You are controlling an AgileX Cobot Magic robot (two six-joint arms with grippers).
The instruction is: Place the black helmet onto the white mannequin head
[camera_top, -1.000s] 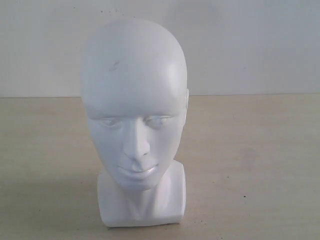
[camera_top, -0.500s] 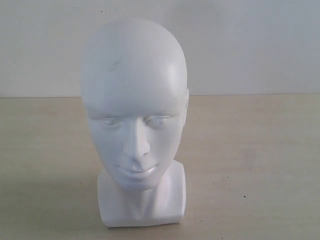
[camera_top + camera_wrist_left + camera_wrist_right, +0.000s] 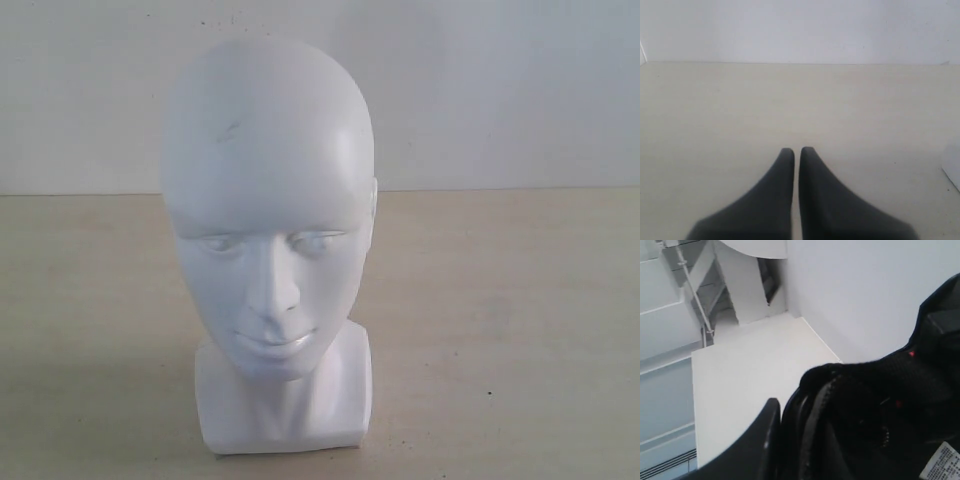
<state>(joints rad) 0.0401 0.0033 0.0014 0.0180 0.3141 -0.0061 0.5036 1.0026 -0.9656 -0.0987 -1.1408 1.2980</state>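
Your left gripper (image 3: 796, 152): tapered matte fingers pinched together, empty | your right gripper (image 3: 786, 415): clamped on black helmet (image 3: 880, 405), padded rim | white mannequin head (image 3: 268, 180): glossy, smooth, bald

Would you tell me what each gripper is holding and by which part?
The right gripper grips the black helmet by its padded rim; the left gripper holds nothing.

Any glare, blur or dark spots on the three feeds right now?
Exterior view: even light, white mannequin head sharp, mild glare on its temple and lips. Left wrist view: left gripper blurred up close, table clear. Right wrist view: black helmet very close, dark and soft, lining detail lost.
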